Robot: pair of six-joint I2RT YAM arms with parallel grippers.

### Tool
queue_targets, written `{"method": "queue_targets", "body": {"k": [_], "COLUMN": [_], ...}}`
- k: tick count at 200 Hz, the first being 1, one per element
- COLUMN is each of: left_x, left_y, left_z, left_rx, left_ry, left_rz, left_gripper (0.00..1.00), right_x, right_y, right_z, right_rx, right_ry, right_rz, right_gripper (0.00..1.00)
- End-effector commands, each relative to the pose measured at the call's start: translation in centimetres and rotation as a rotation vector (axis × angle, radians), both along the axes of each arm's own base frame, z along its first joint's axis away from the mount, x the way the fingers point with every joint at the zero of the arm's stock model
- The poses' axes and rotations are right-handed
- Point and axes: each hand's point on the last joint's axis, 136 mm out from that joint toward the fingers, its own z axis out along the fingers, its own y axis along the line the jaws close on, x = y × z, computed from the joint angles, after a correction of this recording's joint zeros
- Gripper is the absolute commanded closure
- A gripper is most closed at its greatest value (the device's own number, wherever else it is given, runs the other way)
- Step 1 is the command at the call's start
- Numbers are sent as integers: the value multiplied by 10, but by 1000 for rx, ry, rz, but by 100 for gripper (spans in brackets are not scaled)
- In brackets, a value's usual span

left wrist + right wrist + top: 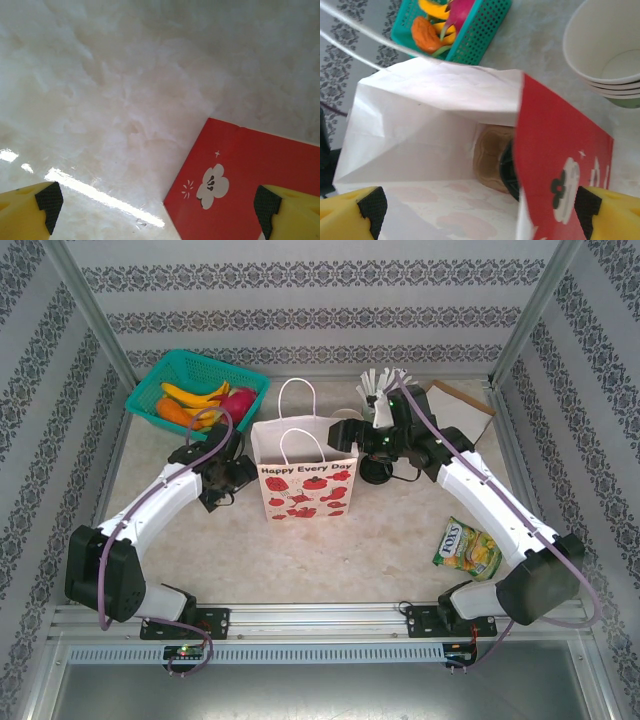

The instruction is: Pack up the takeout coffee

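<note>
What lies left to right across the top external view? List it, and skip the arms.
Teal fruit basket → paper bag → white straws → candy packet. The brown board at the back right is left out, since it sits straight above the packet.

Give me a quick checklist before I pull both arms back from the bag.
1. The paper bag stands upright: ok.
2. The brown carrier tray lies at the bag's bottom: ok.
3. The dark cup sits in the tray: cannot tell, the red side panel hides most of it.
4. The right gripper is open and holds nothing: ok.
5. The left gripper is open and holds nothing: ok.
6. The left gripper is clear of the bag's side: cannot tell.
</note>
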Motion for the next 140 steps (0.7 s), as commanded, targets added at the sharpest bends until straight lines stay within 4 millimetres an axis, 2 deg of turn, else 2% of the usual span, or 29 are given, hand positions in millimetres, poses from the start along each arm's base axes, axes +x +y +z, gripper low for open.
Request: {"method": "queue_targets", "body": {"k": [1, 14, 28, 58, 67, 95, 140], "left_x": [0, 1, 4, 11, 14, 23, 42], "left_y": [8, 11, 17, 30, 33, 42, 47], "left_z": [0, 3, 11, 35, 41, 66, 116], "left_rx": [40, 41, 56, 100, 101, 73, -5], "left_ry": [28, 25, 8, -64, -97, -241, -558], "left_rz": [-17, -26, -41, -69, -70, -47, 8], "left_gripper": [0, 0, 1, 0, 0, 0, 0], "right_x": [0, 8, 21, 40, 45, 61, 91], "right_y": [7, -13, -44, -97, -113, -155, -197], "right_z": [25, 29, 36, 46, 45, 37, 15], "right_rx": [11, -63, -121, -151, -171, -177, -220], "right_ry": [-79, -118, -169, -222, -214, -176, -145], "right_rz": [55, -31, -159, -361, -417, -557, -585], "right_gripper": [2, 2, 2, 2, 2, 12, 23]}}
